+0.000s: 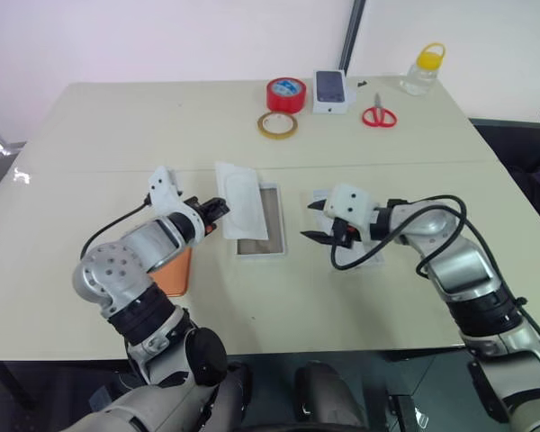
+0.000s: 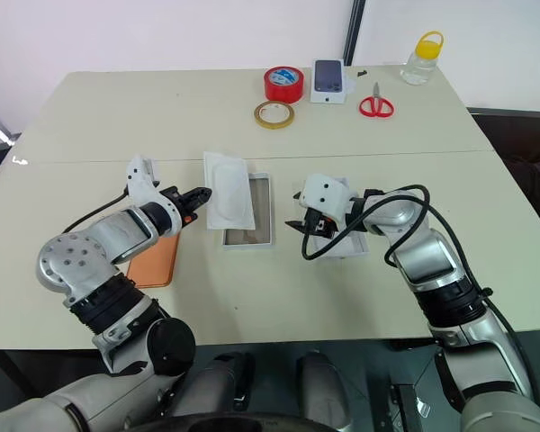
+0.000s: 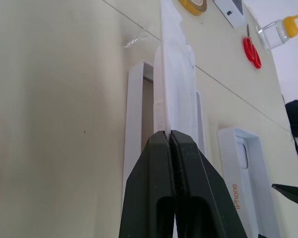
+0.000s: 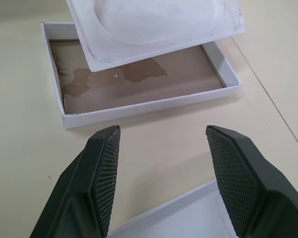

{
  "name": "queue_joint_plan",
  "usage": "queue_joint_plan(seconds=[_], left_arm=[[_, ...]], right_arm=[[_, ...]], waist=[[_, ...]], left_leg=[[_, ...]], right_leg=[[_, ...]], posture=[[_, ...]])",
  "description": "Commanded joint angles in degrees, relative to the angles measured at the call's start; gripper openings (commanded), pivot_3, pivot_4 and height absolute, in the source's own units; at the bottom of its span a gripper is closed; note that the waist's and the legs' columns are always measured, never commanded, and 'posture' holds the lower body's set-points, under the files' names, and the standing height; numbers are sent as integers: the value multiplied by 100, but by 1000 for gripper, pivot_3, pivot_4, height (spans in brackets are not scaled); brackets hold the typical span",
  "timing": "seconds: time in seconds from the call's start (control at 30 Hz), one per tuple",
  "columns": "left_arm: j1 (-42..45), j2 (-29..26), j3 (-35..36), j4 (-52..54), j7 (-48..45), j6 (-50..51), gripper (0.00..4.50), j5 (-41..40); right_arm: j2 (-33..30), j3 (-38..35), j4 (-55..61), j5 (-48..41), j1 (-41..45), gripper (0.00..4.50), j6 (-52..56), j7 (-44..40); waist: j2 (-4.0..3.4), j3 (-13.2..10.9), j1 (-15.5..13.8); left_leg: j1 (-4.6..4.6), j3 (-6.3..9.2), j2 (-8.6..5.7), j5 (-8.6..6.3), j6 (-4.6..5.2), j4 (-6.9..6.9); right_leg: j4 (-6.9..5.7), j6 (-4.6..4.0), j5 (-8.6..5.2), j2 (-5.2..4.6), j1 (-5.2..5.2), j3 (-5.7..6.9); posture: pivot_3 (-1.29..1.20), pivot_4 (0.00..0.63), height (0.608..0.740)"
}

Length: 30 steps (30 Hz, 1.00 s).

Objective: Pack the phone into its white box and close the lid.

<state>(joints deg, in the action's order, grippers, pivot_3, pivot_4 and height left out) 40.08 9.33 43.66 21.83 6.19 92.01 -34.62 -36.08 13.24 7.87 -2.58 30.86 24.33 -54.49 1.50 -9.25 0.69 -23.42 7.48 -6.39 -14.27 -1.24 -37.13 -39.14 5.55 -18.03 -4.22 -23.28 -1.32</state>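
**A:** Two pincers are sitting either side of the white box (image 1: 263, 223), and the insert is the thing to go into it. The left pincer (image 1: 218, 209) is clamped shut on the edge of the thin white insert (image 1: 240, 200), holding it tilted over the box's left half.

**B:** And the right pincer (image 1: 322, 222)?

**A:** It is standing open and holding nothing, hovering just right of the box and pointing across at it. The lid (image 3: 248, 173) is lying on the table (image 1: 117, 126) under and behind it, rim up.

**B:** Where is the phone (image 2: 154, 259)?

**A:** It is lying flat on the table to the left of the box, beneath the left forearm, long axis running roughly parallel to the box's long axis. So the left arm is the nearer one, but its pincer is occupied.

**B:** So what does the coming move turn on?

**A:** On lowering the insert into the box, I would judge. The box's brownish floor is showing bare in the right wrist view, so it looks ready. The phone's far end is hidden by the arm, so its exact alignment is probably, not certainly, parallel.
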Motion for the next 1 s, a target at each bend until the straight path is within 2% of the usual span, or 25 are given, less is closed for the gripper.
queue_joint_plan(seconds=[0.03, 0.3, 0.57, 0.67, 0.8, 0.97, 1.0], left_arm=[[-55, 504, -112, -116, -166, 28, 0, -111], [-87, 171, -416, -1015, -603, -396, 0, -172], [-128, 85, -614, -1171, -701, -389, 0, -189], [-115, 75, -585, -1140, -702, -353, 935, -209], [-77, 38, -498, -934, -745, -269, 2922, -348], [-76, -135, -295, -517, -835, -199, 2922, -563], [-127, -288, -331, -433, -910, -298, 2942, -592]], right_arm=[[76, -32, 169, -73, 43, 2860, -26, 43], [188, 15, 84, -36, -19, 2860, -51, 97], [175, -8, 150, -50, -84, 2860, -25, 176], [171, -16, 165, -48, -99, 2924, -18, 196], [206, -62, 123, -72, -64, 2924, 15, 259], [361, -138, -29, -115, 141, 2924, 127, 459], [423, -116, -142, -56, 242, 2665, 133, 553]], waist=[[0, 0, -4], [0, 0, -1], [0, 0, -1], [0, 0, -2], [0, 0, 0], [0, 0, 15], [-1, 0, 18]], left_leg=[[0, 0, 0, 0, 0, 0], [0, 0, -1, 0, 0, 0], [0, 0, -1, 0, 0, 0], [0, 0, -1, 0, 0, 0], [0, 0, -1, 0, 0, 0], [0, 1, 1, 0, 0, 1], [0, 0, 1, 0, 0, 0]], right_leg=[[0, 0, 0, 0, 0, 0], [0, 0, 0, -1, 0, 0], [0, 0, 0, -1, 0, 0], [0, 0, 0, -1, 0, 0], [0, 0, 0, -1, 0, 0], [0, 0, 0, 0, -1, 0], [0, 0, 0, 1, -2, -1]], posture=[[0, 150, 740], [0, 150, 740], [0, 150, 740], [0, 150, 740], [0, 150, 740], [0, 150, 740], [0, 150, 740]])
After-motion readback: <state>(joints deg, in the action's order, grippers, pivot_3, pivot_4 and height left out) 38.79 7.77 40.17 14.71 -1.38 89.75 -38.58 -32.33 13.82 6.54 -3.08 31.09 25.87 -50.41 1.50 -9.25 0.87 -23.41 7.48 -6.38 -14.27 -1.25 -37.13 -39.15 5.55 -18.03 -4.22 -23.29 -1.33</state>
